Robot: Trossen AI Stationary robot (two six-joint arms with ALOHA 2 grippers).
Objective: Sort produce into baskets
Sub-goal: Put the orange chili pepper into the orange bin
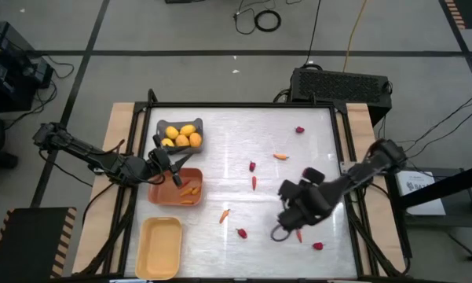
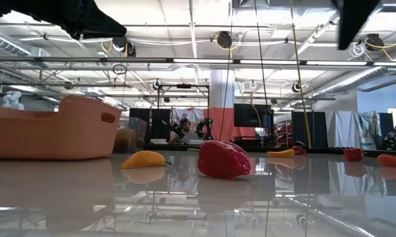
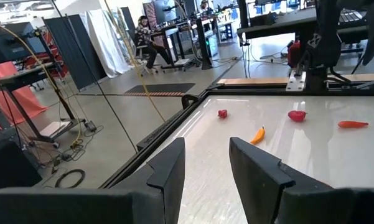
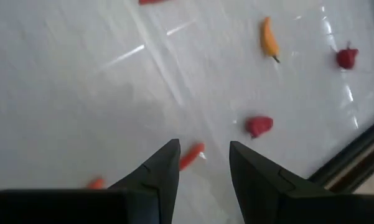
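White table: baskets, scattered produce

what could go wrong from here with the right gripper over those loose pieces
The right gripper hovers open over a thin orange carrot; so slim a piece might slip between the fingers. A red piece lies close by and could get knocked toward the table edge. The left gripper is held still well above the table, clear of the orange basket.
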